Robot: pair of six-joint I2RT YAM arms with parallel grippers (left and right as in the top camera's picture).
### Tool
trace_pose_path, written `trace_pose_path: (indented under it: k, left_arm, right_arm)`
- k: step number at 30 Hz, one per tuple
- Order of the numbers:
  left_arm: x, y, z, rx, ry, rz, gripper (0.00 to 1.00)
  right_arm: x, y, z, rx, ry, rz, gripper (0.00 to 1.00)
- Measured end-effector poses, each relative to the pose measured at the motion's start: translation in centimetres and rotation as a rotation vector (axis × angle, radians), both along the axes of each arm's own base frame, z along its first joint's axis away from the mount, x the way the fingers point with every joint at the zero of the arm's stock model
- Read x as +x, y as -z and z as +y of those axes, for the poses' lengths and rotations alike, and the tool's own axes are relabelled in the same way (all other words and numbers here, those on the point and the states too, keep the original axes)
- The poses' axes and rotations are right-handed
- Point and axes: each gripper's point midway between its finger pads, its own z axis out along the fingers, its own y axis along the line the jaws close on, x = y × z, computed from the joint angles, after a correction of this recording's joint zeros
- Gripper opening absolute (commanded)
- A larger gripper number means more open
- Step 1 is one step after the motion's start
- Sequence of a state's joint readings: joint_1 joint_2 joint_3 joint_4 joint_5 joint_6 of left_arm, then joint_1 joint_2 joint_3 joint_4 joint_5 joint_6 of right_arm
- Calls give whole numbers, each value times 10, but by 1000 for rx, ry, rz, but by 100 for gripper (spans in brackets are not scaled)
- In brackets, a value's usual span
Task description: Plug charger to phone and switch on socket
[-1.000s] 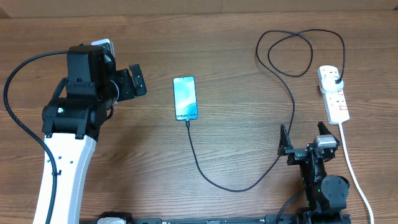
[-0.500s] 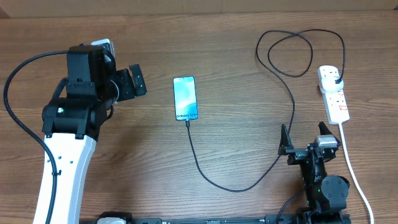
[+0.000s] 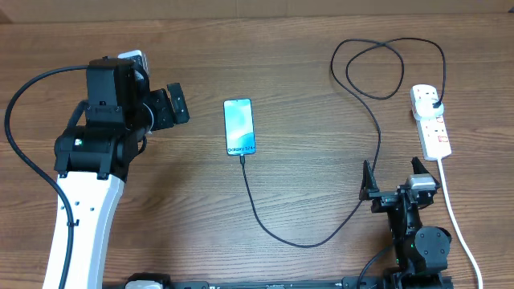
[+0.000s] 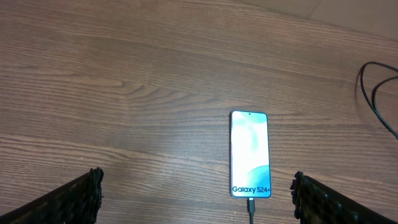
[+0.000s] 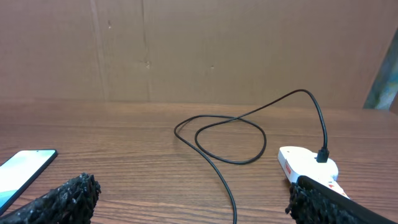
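Although the red-marked switches on the socket [image 3: 430, 122] are too small for their position to be read, the white elongated strip can be seen lying near the right edge of the wood-grained counter [image 3: 305, 48], with its white cord [image 3: 452, 210] trailed toward the near side. In the right wrist view, part of the strip is covered by one of the right fingers [image 5: 311, 208], and the phone [image 5: 22, 169] is cut off by the left border. The phone, a flat rectangle with a glossy pale blue screen, is laid face up at mid-counter. The charger [image 3: 307, 244], a thin black cable, is run from the phone's lower edge through a long curve and a loop to its black plug, which is seated in the socket. The left fingers [image 4: 68, 202], black and rough-textured, are spread wide with nothing held. The right fingers are likewise spread wide and empty.
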State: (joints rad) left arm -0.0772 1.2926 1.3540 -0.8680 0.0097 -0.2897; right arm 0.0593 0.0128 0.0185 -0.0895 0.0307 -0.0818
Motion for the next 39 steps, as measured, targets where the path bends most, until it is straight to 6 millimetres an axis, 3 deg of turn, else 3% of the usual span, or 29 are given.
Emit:
trace_pose_path:
  k: [16,29,35,39]
  left_arm:
    - [-3,3,1,30,25,14,100]
    - [-34,40,7,63,26,192,100]
    - [-63,73,9,64,21,262,100]
    - [-78,80,10,54,7,254,100]
  right_arm:
    - [0,0,0,0,0,0,100]
    - [0,0,0,0,0,0,100]
    - [0,0,0,0,0,0,100]
    - [0,0,0,0,0,-1,100]
